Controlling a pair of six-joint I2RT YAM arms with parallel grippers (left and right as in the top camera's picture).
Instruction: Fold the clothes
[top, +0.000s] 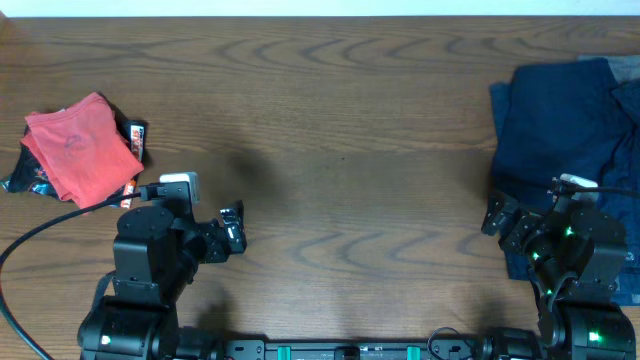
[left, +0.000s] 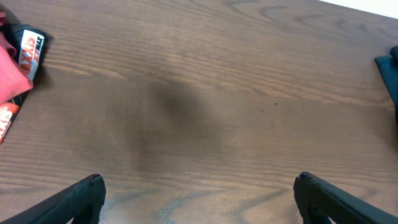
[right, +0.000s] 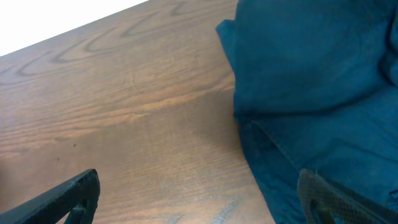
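The coral-red T-shirt (top: 82, 148) lies folded in a small bundle at the far left of the table, its lettering hidden. A sliver of it shows at the left edge of the left wrist view (left: 9, 68). My left gripper (top: 232, 228) is open and empty over bare wood, to the right of and nearer than the shirt; its fingers show wide apart in the left wrist view (left: 199, 199). My right gripper (top: 497, 215) is open and empty at the left edge of the navy pile; in the right wrist view (right: 202, 199) one finger is over wood, the other over navy cloth.
A small black shirt with white and orange print (top: 135, 135) lies under the red shirt and also shows in the left wrist view (left: 31, 46). Dark navy garments (top: 565, 130) are piled at the right edge, filling the right of the right wrist view (right: 311, 74). Wooden table (top: 350, 150).
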